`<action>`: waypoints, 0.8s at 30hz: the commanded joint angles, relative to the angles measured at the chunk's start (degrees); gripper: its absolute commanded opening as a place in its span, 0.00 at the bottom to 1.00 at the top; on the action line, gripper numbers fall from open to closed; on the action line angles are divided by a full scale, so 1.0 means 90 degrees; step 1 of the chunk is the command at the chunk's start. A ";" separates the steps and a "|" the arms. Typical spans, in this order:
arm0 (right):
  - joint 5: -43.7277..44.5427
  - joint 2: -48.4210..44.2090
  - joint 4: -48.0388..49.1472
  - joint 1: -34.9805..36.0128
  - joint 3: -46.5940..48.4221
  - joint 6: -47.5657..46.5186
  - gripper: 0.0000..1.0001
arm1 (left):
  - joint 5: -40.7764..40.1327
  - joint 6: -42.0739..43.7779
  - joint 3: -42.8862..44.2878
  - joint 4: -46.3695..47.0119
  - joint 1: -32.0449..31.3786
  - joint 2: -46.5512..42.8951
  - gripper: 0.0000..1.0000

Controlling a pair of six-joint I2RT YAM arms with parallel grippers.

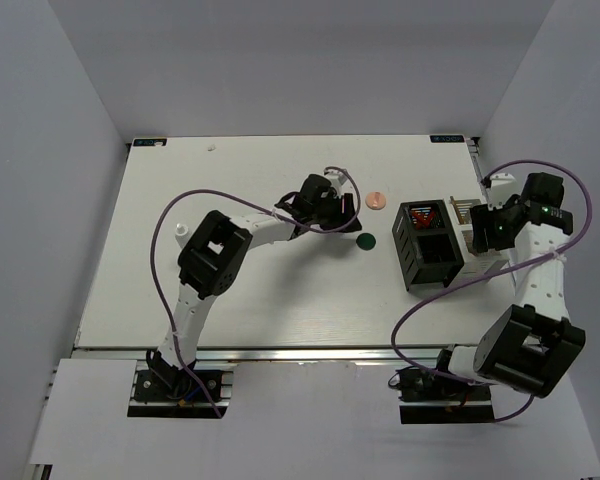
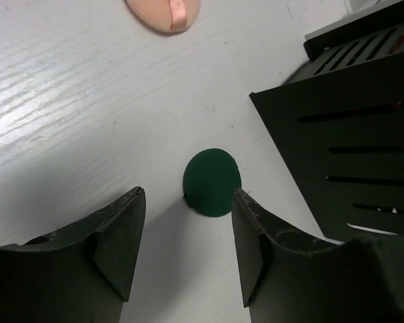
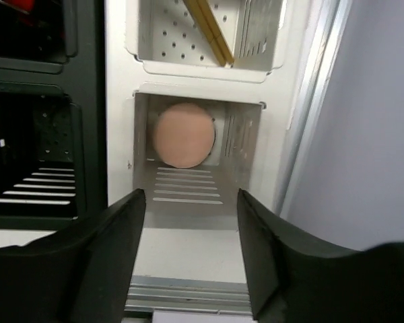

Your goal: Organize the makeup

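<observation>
A dark green round disc (image 2: 212,182) lies flat on the white table, just ahead of my left gripper (image 2: 187,196), nearer its right finger. That gripper is open and holds nothing. In the top view it (image 1: 340,212) hovers up-left of the green disc (image 1: 367,241). A peach-pink disc (image 2: 165,12) with a ribbon lies farther off on the table. My right gripper (image 3: 190,196) is open and empty above the white part of the box. Another peach-pink disc (image 3: 183,134) sits in the white compartment below it. Thin tan sticks (image 3: 209,30) stand in the compartment beyond.
The black-and-white compartment box (image 1: 427,262) stands at the right of the table, its black slotted wall (image 2: 353,155) close to the green disc. A small white bottle (image 1: 181,229) stands at the left. The table's right edge rail (image 3: 316,108) runs beside the box.
</observation>
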 commanded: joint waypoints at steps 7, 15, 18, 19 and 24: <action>-0.1174 -0.0843 0.0134 -0.0355 0.0395 -0.0157 0.68 | -0.0291 -0.0121 0.0590 0.0079 -0.0329 0.0430 0.59; -0.1751 -0.0882 0.0389 -0.0482 0.0277 0.0146 0.69 | -0.0682 0.0143 0.0796 -0.0155 -0.0622 0.0840 0.57; -0.1888 -0.0833 0.0477 -0.0492 0.0306 0.0263 0.69 | -0.0837 0.0269 0.0611 -0.0291 -0.0788 0.0928 0.55; -0.1918 -0.0823 0.0496 -0.0492 0.0307 0.0283 0.69 | -0.0886 0.0328 0.0552 -0.0398 -0.0817 0.0938 0.54; -0.2142 -0.0765 0.0604 -0.0492 0.0316 0.0556 0.69 | -0.1637 0.0787 0.0346 -0.0955 -0.0944 0.0957 0.41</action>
